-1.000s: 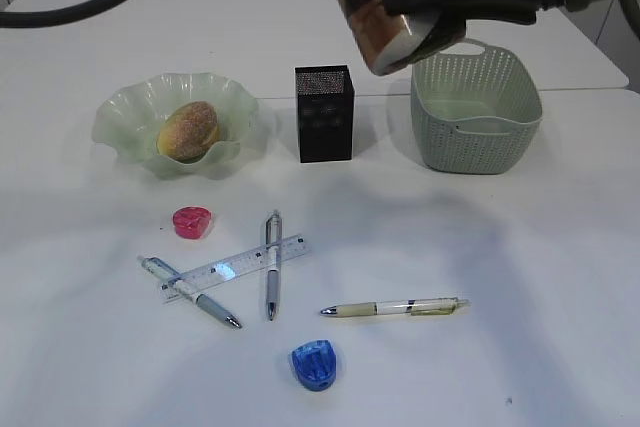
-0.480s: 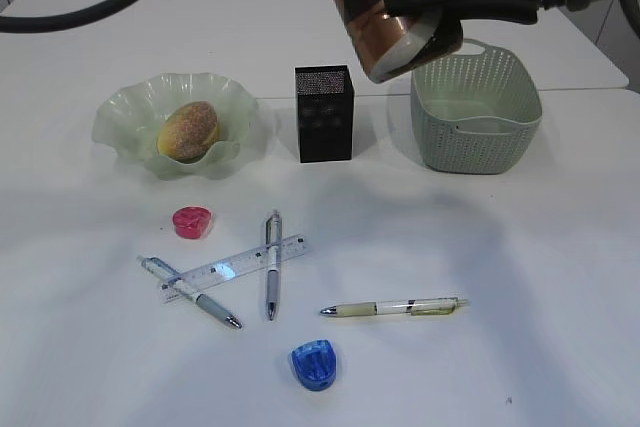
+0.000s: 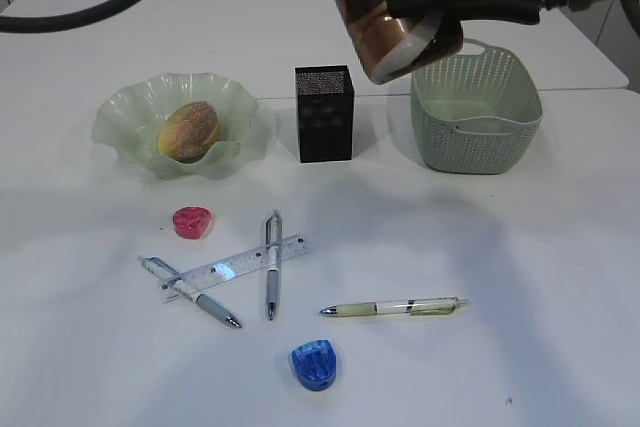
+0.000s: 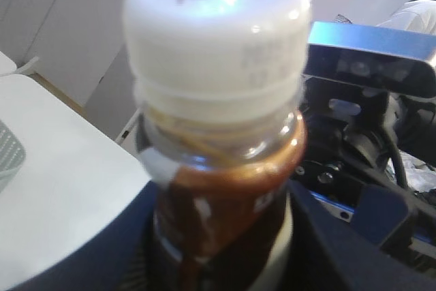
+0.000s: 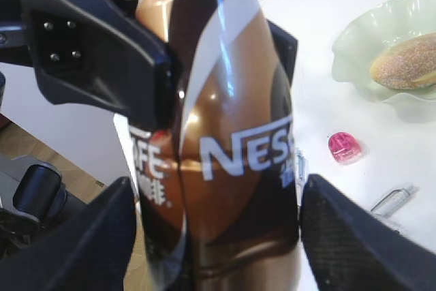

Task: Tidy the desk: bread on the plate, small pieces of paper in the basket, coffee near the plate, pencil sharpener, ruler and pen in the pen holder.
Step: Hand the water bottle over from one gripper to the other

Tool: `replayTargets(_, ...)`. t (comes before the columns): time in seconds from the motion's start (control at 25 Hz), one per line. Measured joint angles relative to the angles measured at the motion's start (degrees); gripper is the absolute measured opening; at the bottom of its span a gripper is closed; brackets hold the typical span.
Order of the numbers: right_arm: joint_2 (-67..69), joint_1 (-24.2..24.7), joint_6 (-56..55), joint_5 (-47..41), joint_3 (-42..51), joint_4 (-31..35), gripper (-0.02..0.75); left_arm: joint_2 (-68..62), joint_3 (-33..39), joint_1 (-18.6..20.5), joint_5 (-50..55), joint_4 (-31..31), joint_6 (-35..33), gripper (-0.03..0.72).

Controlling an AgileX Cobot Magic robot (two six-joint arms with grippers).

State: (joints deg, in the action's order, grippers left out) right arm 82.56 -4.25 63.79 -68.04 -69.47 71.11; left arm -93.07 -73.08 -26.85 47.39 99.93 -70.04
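The coffee hangs tilted in the air at the top of the exterior view, above the gap between the pen holder and the basket, with both arms meeting around it. In the left wrist view the left gripper has its dark fingers on either side of the bottle's brown body, below the white cap, about half spread and pressed against the bottle (the contact line itself is blurred). In the right wrist view the right gripper stands wide, its 2 black fingers flanking the label; whether they press on the bottle or merely bracket it cannot be told.

On the desk the bread lies in the plate at the left. The pen holder stands upright in the middle and the basket at the right, well apart from each other.

Nearer the front, the ruler lies slantwise, crossed by 2 pens: a grey pen over its left end and a second grey pen over its right end. A pale yellow pen lies alone to the right. A pink sharpener sits below the plate, and a blue sharpener sits closest to the front edge.
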Motion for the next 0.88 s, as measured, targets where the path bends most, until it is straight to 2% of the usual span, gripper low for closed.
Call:
replayTargets(0.24, -0.65, 1.37, -0.1, -0.38, 0.0, 0.0, 0.575, 0.0, 0.0, 1.81, -0.85, -0.14, -0.03, 0.349)
replayTargets(0.68, -3.1, 4.29, -0.34, -0.88, 0.0, -3.51, 0.575, 0.0, 0.0, 2.02, -0.85, -0.14, -0.03, 0.349)
replayTargets(0.76, -3.1, 4.67, -0.98, -0.63, 0.0, -5.83, 0.575, 0.0, 0.0, 2.02, -0.85, -0.14, -0.03, 0.349)
replayTargets(0.8, -3.1, 4.67, -2.41, 0.45, 0.0, -9.55, 0.575, 0.0, 0.0, 2.02, -0.85, -0.14, -0.03, 0.349)
replayTargets(0.88, -3.26, 4.71, -4.24, 1.47, 0.0, -13.02, 0.575, 0.0, 0.0, 2.02, -0.85, -0.14, -0.03, 0.349)
